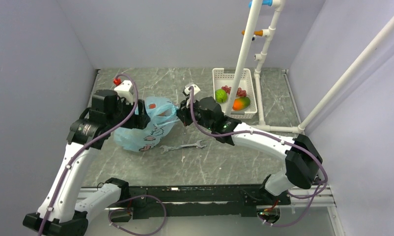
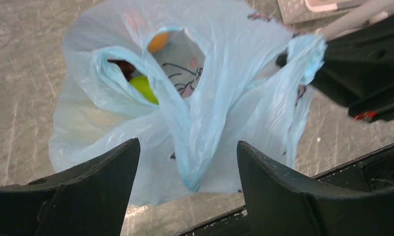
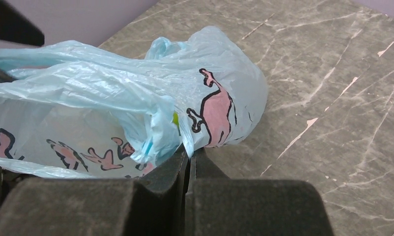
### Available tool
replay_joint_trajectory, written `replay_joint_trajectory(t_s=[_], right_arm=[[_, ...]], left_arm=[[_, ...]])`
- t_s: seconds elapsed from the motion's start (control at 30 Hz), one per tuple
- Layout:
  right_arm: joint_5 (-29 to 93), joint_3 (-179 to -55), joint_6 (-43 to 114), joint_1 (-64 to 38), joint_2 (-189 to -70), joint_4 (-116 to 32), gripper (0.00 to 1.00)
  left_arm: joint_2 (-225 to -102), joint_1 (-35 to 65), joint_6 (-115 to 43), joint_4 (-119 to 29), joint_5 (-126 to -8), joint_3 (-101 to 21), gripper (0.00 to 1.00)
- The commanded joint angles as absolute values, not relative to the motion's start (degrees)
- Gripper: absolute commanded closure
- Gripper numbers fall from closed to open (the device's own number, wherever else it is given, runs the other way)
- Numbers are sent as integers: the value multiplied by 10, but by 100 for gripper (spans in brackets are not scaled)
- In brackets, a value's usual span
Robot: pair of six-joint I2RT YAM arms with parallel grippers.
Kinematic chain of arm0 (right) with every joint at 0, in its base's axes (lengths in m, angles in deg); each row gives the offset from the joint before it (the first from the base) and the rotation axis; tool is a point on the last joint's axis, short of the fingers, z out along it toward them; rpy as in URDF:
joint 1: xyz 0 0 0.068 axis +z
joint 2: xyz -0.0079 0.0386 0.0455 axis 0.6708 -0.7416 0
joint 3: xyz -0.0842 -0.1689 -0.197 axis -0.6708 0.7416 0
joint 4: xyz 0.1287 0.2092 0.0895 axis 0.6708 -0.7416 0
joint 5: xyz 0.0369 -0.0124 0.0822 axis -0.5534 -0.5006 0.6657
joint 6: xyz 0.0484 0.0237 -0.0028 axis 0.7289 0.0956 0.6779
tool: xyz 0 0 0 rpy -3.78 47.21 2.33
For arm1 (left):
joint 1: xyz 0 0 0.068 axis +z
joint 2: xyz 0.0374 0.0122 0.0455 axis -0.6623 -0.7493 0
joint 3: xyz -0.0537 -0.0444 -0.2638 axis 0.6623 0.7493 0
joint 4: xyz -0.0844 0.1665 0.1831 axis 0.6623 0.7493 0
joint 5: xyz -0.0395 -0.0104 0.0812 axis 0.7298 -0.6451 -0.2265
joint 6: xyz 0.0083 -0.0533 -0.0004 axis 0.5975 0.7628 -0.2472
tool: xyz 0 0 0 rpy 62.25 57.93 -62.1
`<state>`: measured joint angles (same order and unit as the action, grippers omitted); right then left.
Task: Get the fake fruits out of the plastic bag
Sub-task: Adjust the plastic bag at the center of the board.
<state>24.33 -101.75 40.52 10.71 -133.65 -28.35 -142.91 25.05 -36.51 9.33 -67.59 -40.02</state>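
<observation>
Right now the thin, light blue translucent plastic bag with its pink-and-white cartoon print lies slumped on the grey marbled tabletop, left of centre and between the 2 arms. The right gripper is clenched on a bunched bit of the bag's rim at its right side, fingers pressed together with film caught between them. The left gripper is released, its 2 fingers spread wide above the bag's mouth and touching nothing that I can see.

Through the mouth the left wrist view shows a round yellow-green fake fruit, an orange fake fruit deeper in, and something dark red that is too shadowed to identify. A twisted fold of film runs down the middle of the opening. Well to the right, a white slotted plastic basket already has fruit in it. A silver metal wrench lies just in front of the bag.

The likely next move is the left gripper closing on the fold of film between its fingers. The risks:
- The thin film could slip or tear out of the right gripper's small bite, and the mouth would collapse.
- A smooth round fruit could later squirt out from closing fingers and roll deeper.
- The light bag could slide across the tabletop if pushed.
</observation>
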Motion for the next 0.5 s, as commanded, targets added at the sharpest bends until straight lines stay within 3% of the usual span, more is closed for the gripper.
replay_joint_trajectory(t_s=[0.0, 0.17, 0.2, 0.27, 0.33, 0.47], right_arm=[[317, -1048, 384, 97, -1318, -273, 100], [369, -1064, 356, 97, -1325, -290, 97], [372, -1067, 356, 96, -1325, -295, 96], [386, -1075, 352, 96, -1326, -308, 93], [397, -1081, 349, 96, -1324, -326, 89], [374, -1081, 352, 96, -1317, -354, 75]], left_arm=[[-1376, 251, -368, 75, -667, -341, 24], [-1386, 251, -355, 45, -701, -335, 47], [-1389, 252, -359, 36, -696, -337, 54], [-1395, 253, -367, 27, -702, -349, 80], [-1404, 254, -370, 37, -723, -368, 96], [-1418, 255, -381, 58, -710, -411, 96]])
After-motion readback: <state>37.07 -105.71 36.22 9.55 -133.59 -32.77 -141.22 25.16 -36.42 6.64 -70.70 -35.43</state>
